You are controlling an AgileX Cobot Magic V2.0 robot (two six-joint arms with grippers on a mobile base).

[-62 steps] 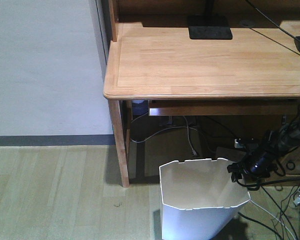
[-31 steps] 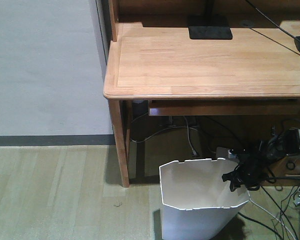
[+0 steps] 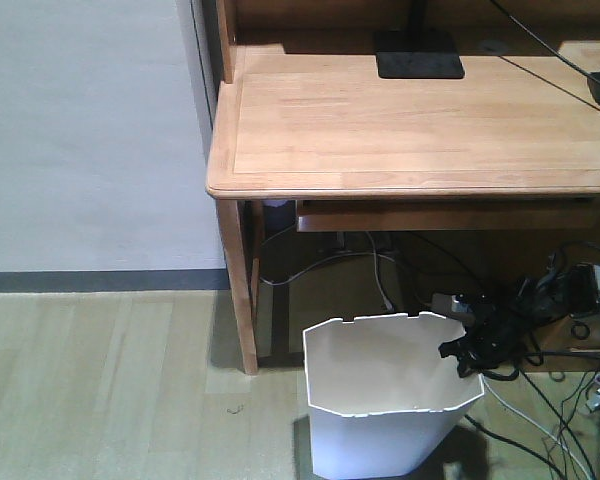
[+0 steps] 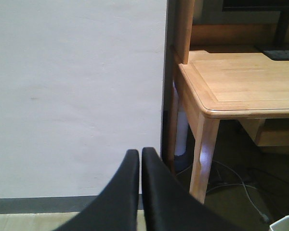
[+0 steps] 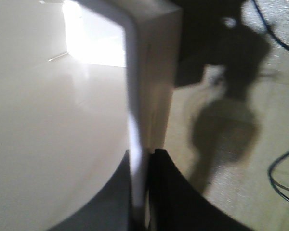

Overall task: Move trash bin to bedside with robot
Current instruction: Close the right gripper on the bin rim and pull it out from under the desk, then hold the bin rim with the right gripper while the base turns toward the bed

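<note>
Nearest you in the front cam, the trash bin [image 3: 370, 445] was upright in front of the desk [image 3: 410, 120], below its front edge and just right of its front-left leg [image 3: 242, 290] in that view. Its open rim faced up w/ the cream inside showing. You couldn't tell whether its base touched the wood-look floor [image 3: 100, 380] or hung just over it. Your R gripper [image 3: 467, 352] was at the bin's rim on the side away from that leg. In the R wrist cam its fingers [image 5: 178, 202] were clenched on the thin white wall, one inside and one outside, w/ the wall pinched btwn them. Loose cables [image 3: 540, 425] lay on the floor beside the bin, under the desk's right part. Your L gripper [image 4: 140, 156] hung in the air off the desk's left corner, at about the height of the top. Its two black fingers were pressed together w/ nothing btwn them, aimed at the wall. Further back, a shallow wooden tray [image 3: 440, 215] sat under the desk top, w/ more wires behind it. At the back of the top stood a black monitor base [image 3: 418, 55]. Farthest, left of the desk, was the pale wall [image 3: 80, 130] w/ a dark baseboard [image 3: 90, 281].
</note>
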